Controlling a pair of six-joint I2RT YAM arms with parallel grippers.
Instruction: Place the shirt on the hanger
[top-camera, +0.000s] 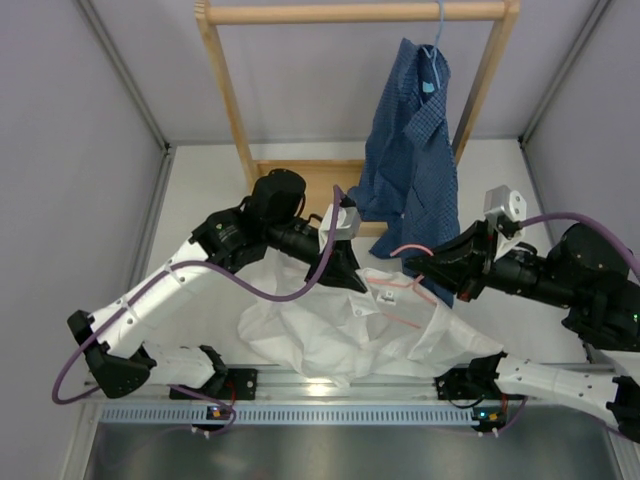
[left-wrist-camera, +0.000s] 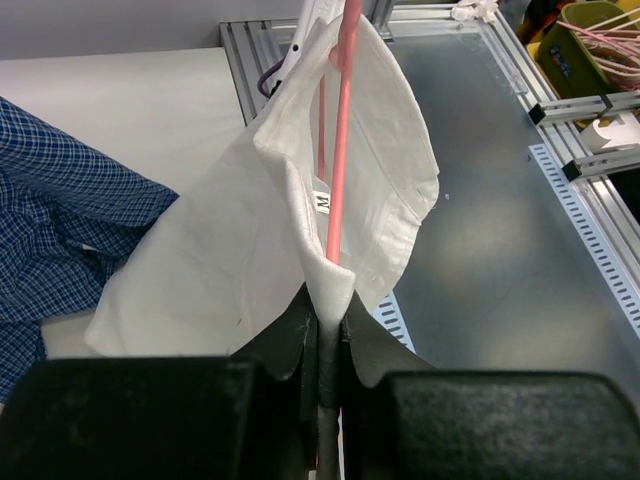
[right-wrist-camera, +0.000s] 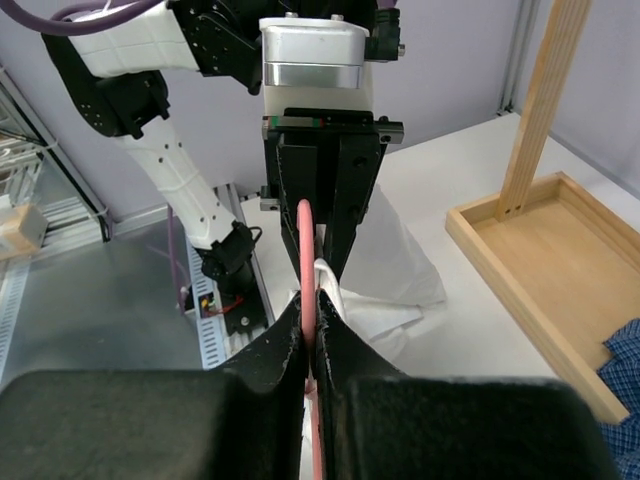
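The step in hand seems to be threading the hanger (right-wrist-camera: 304, 240) into the shirt's (left-wrist-camera: 240, 240) neck. The left end effector (left-wrist-camera: 325, 305) is clamped on thin white collar cloth, and the right end effector (right-wrist-camera: 309, 322) pinches the pink wire. The rest of the shirt lies crumpled on the table (top-camera: 190, 190). Next, I think, the wire shoulder must slide under the cloth without snagging.

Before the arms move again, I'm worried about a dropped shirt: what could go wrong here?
The left gripper pinches only a thin fold of the white shirt; a pull might slip it free.
The right gripper, shut on the pink hanger, faces the left one closely; they could bump.
The blue shirt hangs just beyond both grippers and may snag.
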